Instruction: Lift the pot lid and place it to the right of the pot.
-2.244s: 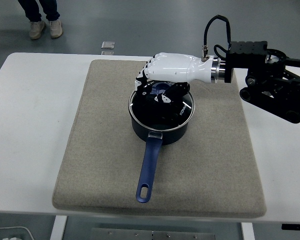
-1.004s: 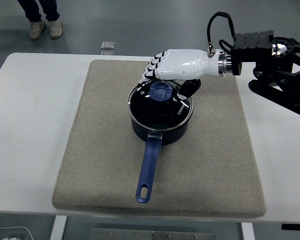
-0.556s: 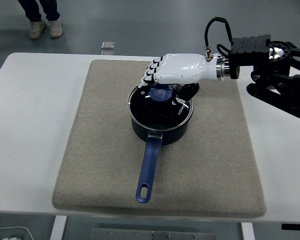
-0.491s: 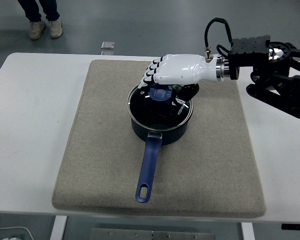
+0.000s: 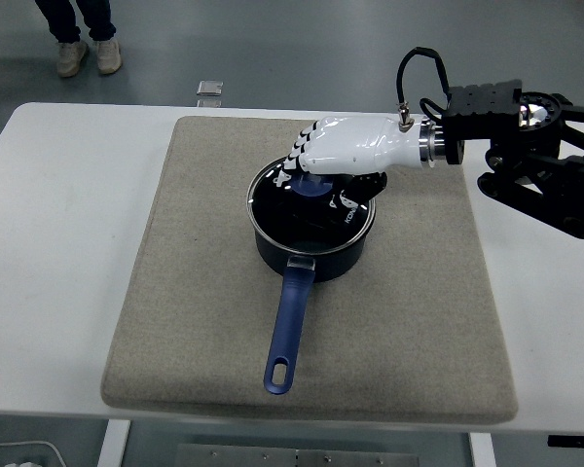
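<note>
A dark blue saucepan (image 5: 313, 257) stands in the middle of the grey mat (image 5: 195, 292), its long blue handle (image 5: 290, 323) pointing toward the near edge. The glass pot lid (image 5: 290, 216) lies on it, and its blue knob (image 5: 314, 186) shows only partly under my hand. My right hand (image 5: 323, 181), white with black fingers, reaches in from the right and sits right over the knob, fingers curled down around it. The lid looks seated on the pot rim. No left arm shows.
The mat covers most of the white table (image 5: 58, 243), with bare mat to the right of the pot (image 5: 423, 263). A person's shoes (image 5: 88, 53) and a small square object (image 5: 210, 88) are on the floor beyond the table's far edge.
My right hand came down over the knob and closed its fingers around it. The pot and lid have stayed in place.
</note>
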Available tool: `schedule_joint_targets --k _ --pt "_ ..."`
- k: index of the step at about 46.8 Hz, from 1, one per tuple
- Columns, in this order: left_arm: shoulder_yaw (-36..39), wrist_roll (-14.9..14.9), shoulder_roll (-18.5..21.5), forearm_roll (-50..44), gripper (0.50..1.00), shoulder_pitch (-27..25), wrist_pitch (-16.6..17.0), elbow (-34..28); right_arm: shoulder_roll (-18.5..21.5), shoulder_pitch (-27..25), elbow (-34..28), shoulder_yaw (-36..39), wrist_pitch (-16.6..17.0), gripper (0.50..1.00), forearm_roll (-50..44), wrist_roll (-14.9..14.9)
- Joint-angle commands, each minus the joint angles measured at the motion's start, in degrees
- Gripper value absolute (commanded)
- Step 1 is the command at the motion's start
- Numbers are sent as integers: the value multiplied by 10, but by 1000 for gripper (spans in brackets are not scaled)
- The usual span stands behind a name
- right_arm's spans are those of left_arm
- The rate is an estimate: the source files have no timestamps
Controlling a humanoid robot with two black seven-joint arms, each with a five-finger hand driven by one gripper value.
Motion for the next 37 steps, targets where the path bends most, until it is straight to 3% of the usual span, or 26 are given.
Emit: schedule_joint_targets --k 1,3,7,37 --pt "0 0 0 0 1000 0 0 0 0 1 0 -3 0 637 -1 0" --pt "0 -1 0 0 1000 0 0 0 0 1 0 -3 0 607 -1 0" --pt "0 0 0 0 1000 0 0 0 0 2 0 -3 0 500 -1 0" --pt "0 -1 0 0 1000 0 0 0 -1 12 4 -4 7 500 -1 0"
